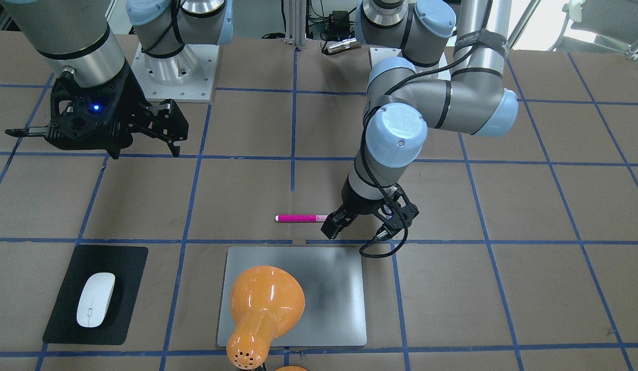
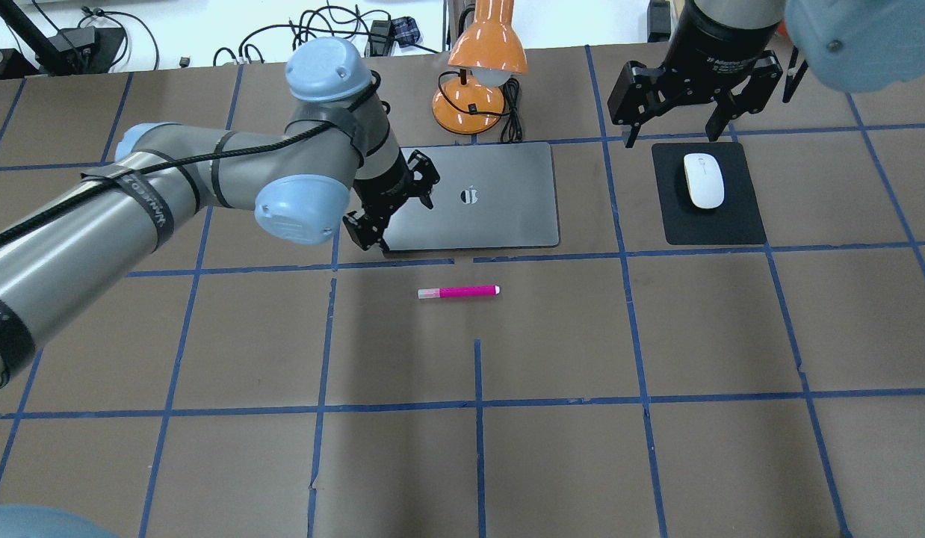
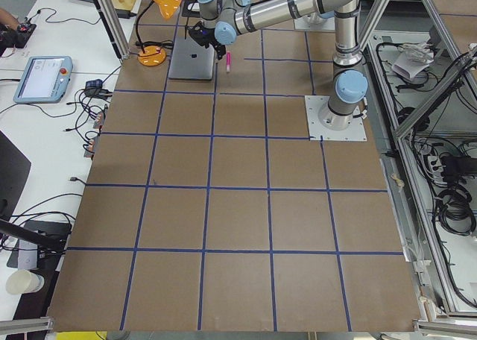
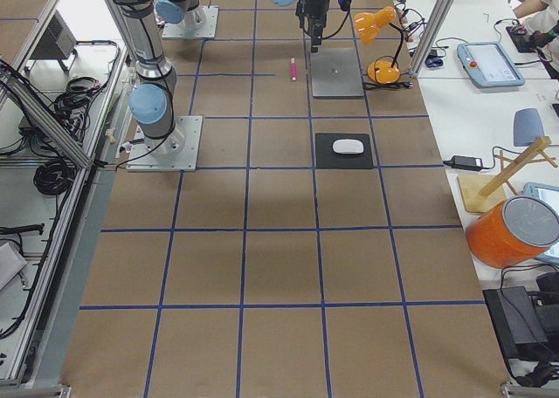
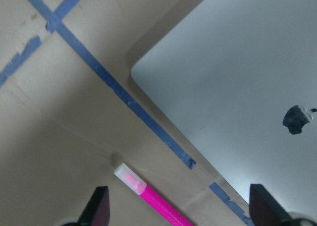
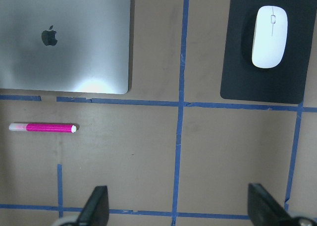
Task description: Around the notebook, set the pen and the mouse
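Pen handling is occupying the current step, as judged from the arm positions. The left gripper [image 1: 338, 222] is hovering at centre frame in the front-facing view, just over the pale cap end of the pen [image 1: 298, 218]. In the left wrist view its fingers are standing wide apart at the bottom edge and holding nothing. The pen is lying flat on the table [image 2: 552, 448], just beside the long edge of the notebook [image 2: 500, 217] and parallel to it, not touching it. The frames do not show whether the gripper is arriving for a grasp or leaving after a release.

The right gripper [image 2: 672, 131] is hanging at upper right of the overhead view, spread wide and empty. The mouse [image 2: 703, 180] is resting on a black mat [image 2: 739, 224] just below it, apart from the notebook.

If a grasp is intended, the next move is calling for three things:
- wrist rotation, since the pen is running diagonally between the fingers in the left wrist view;
- a shift toward the magenta barrel;
- a straight descent clear of the notebook corner.
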Robot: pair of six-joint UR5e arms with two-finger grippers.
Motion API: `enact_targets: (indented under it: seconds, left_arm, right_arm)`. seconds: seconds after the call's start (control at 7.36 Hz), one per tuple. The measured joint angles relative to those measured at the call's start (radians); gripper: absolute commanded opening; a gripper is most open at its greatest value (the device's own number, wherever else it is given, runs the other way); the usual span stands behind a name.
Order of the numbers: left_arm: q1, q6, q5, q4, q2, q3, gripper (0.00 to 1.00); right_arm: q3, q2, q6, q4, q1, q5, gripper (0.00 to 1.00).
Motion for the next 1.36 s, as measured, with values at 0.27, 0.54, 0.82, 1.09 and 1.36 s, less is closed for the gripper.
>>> enact_targets:
  seconds: [0.27, 0.54, 0.82, 1.09, 1.36]
  left_arm:
    - [0.128, 0.367, 0.027, -0.150, 0.065, 0.032, 1.00]
    - [0.204, 0.606, 0.045, -0.281, 0.121, 0.085, 1.00]
    - [0.238, 0.731, 0.069, -0.377, 0.182, 0.113, 1.00]
    - [0.240, 0.763, 0.079, -0.427, 0.245, 0.106, 1.00]
    - [0.238, 0.766, 0.081, -0.454, 0.286, 0.095, 1.00]
  right_arm:
    - [0.001, -0.002, -0.001, 0.006, 0.000, -0.002, 1.00]
    - [0.014, -0.003, -0.002, 0.016, -0.005, -0.009, 1.00]
    - [0.037, -0.010, -0.005, 0.013, -0.008, -0.009, 1.00]
    - [0.034, -0.011, -0.007, 0.004, -0.010, -0.007, 1.00]
    - [0.045, -0.013, -0.005, -0.007, -0.007, 0.000, 1.00]
